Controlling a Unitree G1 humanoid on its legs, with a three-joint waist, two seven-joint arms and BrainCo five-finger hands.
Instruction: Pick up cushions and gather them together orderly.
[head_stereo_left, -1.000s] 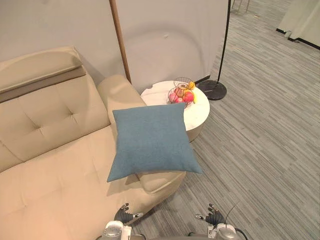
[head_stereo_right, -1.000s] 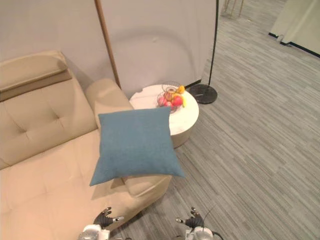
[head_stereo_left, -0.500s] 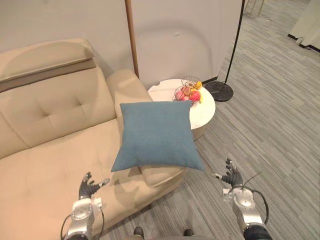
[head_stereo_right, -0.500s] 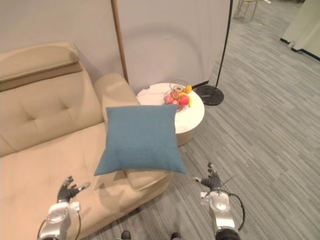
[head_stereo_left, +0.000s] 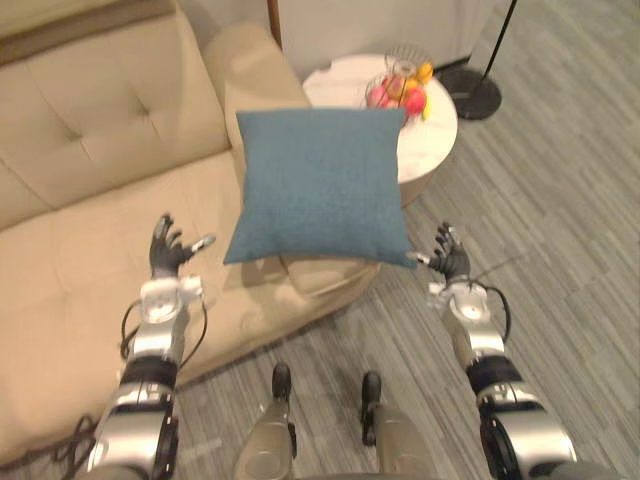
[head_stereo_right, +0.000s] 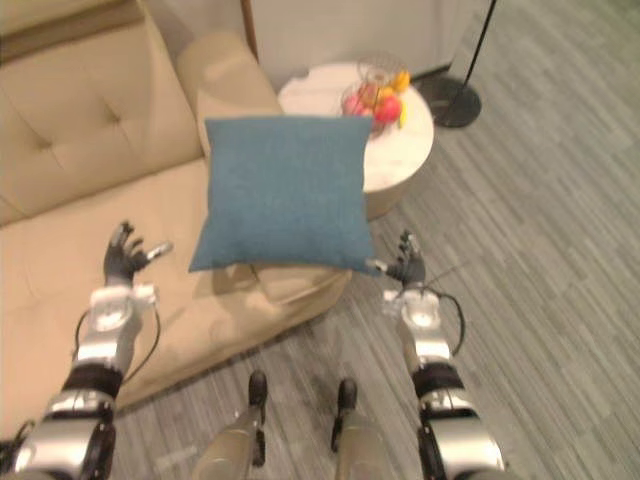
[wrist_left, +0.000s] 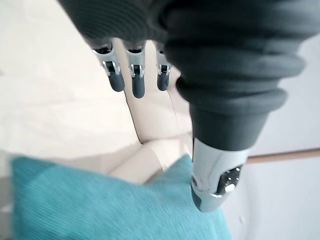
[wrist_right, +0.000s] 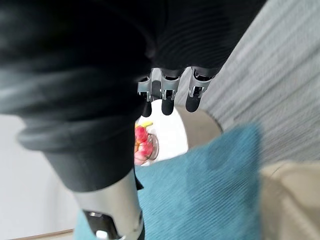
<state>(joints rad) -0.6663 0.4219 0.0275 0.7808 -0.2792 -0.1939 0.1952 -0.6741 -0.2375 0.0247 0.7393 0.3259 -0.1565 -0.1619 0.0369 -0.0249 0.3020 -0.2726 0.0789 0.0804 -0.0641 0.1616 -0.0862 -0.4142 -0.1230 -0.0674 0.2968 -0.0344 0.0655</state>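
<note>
A blue square cushion (head_stereo_left: 322, 185) leans on the cream sofa's armrest (head_stereo_left: 240, 60), its lower edge over the seat's front corner. My left hand (head_stereo_left: 168, 250) hovers over the sofa seat, a short way left of the cushion's lower left corner, fingers spread and open. Off the cushion's lower right corner, over the floor, my right hand (head_stereo_left: 449, 263) is held open too, close to the corner but not touching it. The cushion (wrist_left: 100, 205) also shows past the left thumb in the left wrist view, and the cushion (wrist_right: 210, 185) lies beyond the right hand's fingers in the right wrist view.
The cream tufted sofa (head_stereo_left: 90, 200) fills the left side. A round white side table (head_stereo_left: 430, 130) stands behind the cushion, carrying a wire fruit basket (head_stereo_left: 398, 90). A floor lamp's black base (head_stereo_left: 480, 95) sits at the far right. Grey striped carpet (head_stereo_left: 560, 220) stretches to the right.
Both arms have reached forward and up toward the cushion's lower corners. The camera has tilted down and closer, so the whole scene shifted; the cushion itself has not moved.
</note>
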